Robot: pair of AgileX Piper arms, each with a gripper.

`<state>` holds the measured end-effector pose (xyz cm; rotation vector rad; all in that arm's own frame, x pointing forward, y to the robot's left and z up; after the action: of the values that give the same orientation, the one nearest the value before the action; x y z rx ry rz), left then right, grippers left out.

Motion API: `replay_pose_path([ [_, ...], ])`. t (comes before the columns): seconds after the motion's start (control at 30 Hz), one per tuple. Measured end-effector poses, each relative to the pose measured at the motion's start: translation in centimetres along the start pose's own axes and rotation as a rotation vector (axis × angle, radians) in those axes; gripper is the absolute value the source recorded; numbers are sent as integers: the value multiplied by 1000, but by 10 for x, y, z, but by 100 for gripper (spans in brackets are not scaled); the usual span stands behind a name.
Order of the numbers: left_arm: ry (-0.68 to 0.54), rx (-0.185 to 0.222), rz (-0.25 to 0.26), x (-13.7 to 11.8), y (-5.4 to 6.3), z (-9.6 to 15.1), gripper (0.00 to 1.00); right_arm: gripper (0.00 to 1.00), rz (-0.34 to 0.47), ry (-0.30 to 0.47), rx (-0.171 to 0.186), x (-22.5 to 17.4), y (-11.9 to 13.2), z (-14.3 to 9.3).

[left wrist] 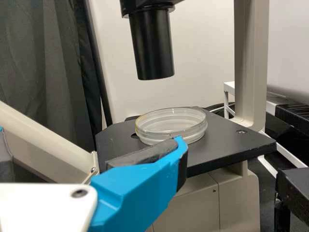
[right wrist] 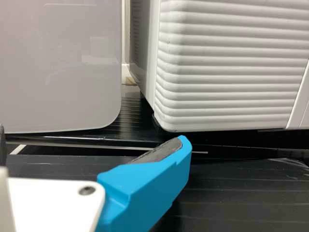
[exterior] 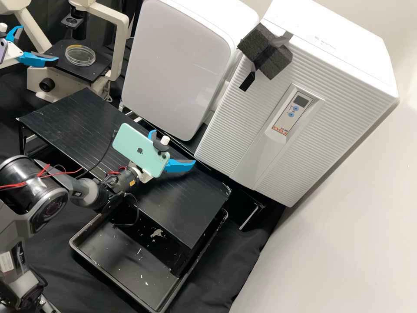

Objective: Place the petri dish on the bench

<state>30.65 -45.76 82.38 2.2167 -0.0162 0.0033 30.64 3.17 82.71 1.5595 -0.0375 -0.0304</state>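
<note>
Left end effector [exterior: 39,44] gapes near dish [left wrist: 171,128], right end effector [exterior: 173,147] wide too!
Likely light, stiff, slick, brittle: wants gentle side pinch.

Near the left gripper [exterior: 39,44], just past its parted claw, the petri dish [exterior: 80,55] sits on the black stage [exterior: 87,73]. The right gripper [exterior: 173,148] hangs spread above the black rack [exterior: 65,113], a mint-green phone [exterior: 134,148] behind its claw.

left PiPER gripper [exterior: 40,44]: upper left of high view, 2 blue fingers [exterior: 40,60] apart | right PiPER gripper [exterior: 174,146]: near centre, 2 blue fingers [exterior: 179,165] apart | right PiPER arm [exterior: 32,187]: extends from left edge towards centre
</note>
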Motion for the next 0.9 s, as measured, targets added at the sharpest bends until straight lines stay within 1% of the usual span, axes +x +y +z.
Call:
replay_pose_path([
  [0.4, -15, 5, 0, 0, 0, 1, 100, 100, 0, 0, 0, 0, 0, 0],
  [0.5, -49, 8, 17, 7, 7, 5, 100, 100, 0, 0, 0, 0, 0, 0],
  [0.6, -74, -15, 53, 18, 18, 9, 100, 100, 0, 0, 0, 0, 0, 0],
  [0.7, -98, -43, 69, 26, 24, 12, 100, 100, 0, 0, 0, 0, 0, 0],
  [0.77, -114, -71, 61, 32, 26, 14, 100, 100, 0, 0, 0, 0, 0, 0],
  [0.83, -143, -101, 33, 38, 24, 17, 100, 100, 0, 0, 0, 0, 0, 0],
  [0.9, -159, -116, 17, 43, 21, 18, 100, 100, 0, 0, 0, 0, 0, 0],
])
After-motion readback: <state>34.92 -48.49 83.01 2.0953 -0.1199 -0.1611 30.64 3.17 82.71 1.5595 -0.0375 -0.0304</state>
